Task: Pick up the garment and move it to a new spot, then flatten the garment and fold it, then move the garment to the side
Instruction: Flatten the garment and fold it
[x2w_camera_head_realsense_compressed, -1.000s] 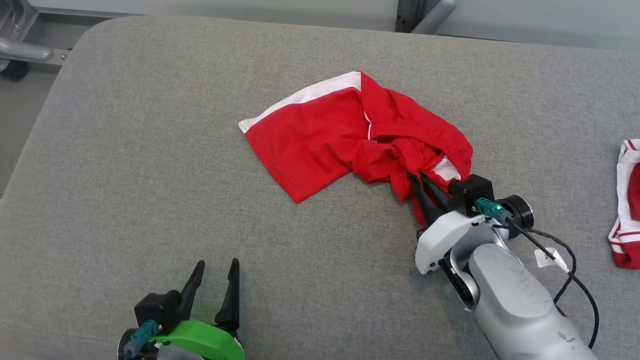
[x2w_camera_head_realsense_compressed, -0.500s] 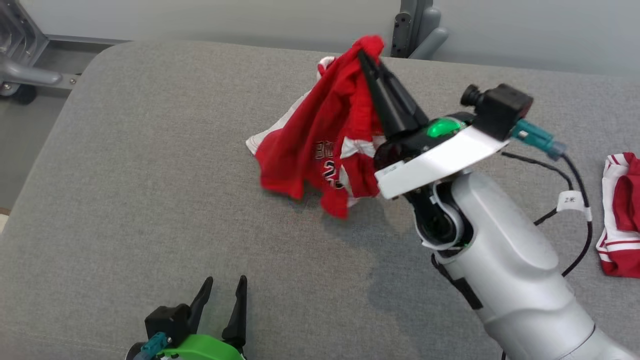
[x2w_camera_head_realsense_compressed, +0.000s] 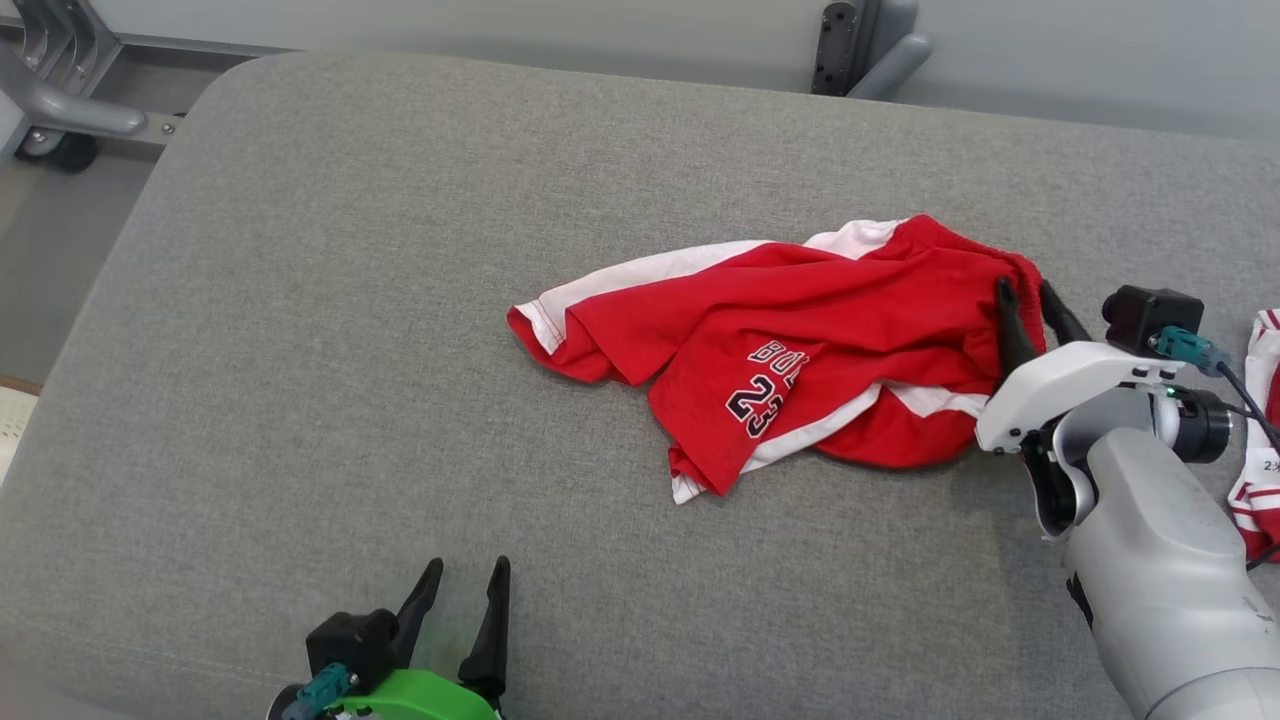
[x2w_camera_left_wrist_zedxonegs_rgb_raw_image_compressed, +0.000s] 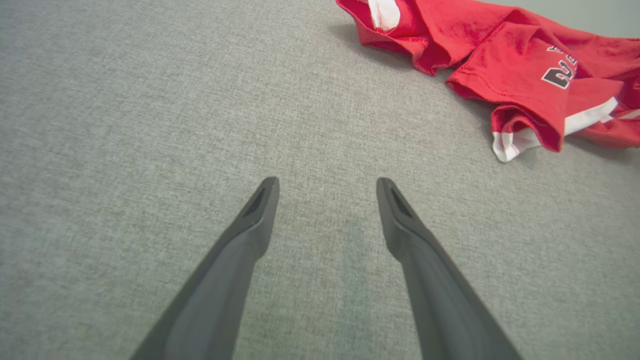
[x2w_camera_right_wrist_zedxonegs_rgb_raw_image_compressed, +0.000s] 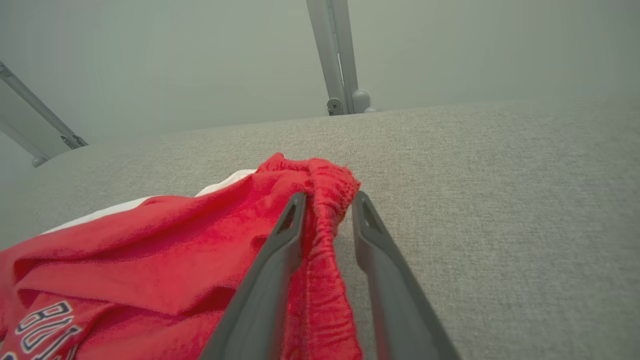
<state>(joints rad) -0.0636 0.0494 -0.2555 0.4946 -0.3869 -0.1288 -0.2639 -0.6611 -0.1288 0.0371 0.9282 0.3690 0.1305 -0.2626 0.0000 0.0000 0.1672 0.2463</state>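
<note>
Your grey padded surface (x2w_camera_head_realsense_compressed: 300, 350) spans the head view. On it the red garment (x2w_camera_head_realsense_compressed: 800, 340) lies crumpled, a little toward 3 o'clock from centre, with white trim and a printed number facing up. Your right gripper (x2w_camera_head_realsense_compressed: 1022, 286) sits at the garment's 3 o'clock end, fingers parted only slightly, the bunched waistband lying loose between them. Your left gripper (x2w_camera_head_realsense_compressed: 468, 565) hovers at 7 o'clock, spread wide and holding nothing. A second red-and-white cloth (x2w_camera_head_realsense_compressed: 1258, 505) peeks in at the 3 o'clock edge.

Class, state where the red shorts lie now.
In the head view, the red shorts lie crumpled on the grey cushion, right of centre, waistband end between the fingers of the right gripper.
</note>
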